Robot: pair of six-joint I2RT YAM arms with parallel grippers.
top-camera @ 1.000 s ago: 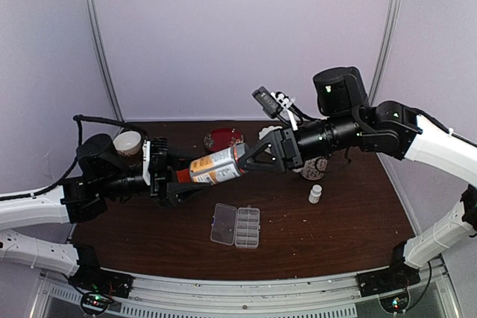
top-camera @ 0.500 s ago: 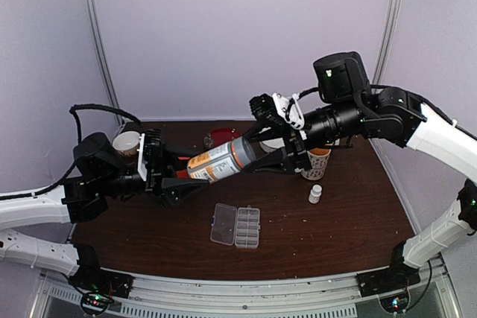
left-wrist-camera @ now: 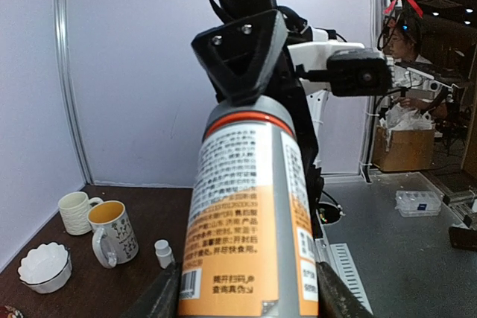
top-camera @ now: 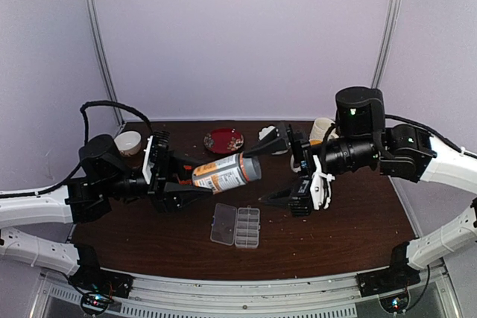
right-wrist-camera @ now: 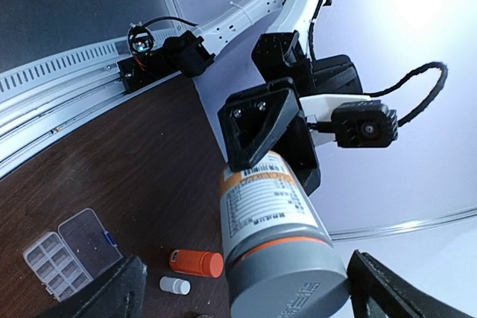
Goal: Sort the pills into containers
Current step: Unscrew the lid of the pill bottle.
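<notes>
L gripper [top-camera: 185,182] is clamped on the base of the big orange-label bottle [top-camera: 223,173], held nearly level above the tabletop [top-camera: 343,236] centre. R gripper [top-camera: 257,176] is wide open, jaws either side of the bottle's grey cap end, no grip. The clear pill box [top-camera: 236,226] lies below w/ lid open flat, mid tabletop by the near edge. Pills too small to make out.

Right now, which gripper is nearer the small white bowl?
Left. The left gripper, holding the bottle, is just right of the bowl and closer to the robot; the right gripper, open around the bottle's cap, is farther right.
</notes>
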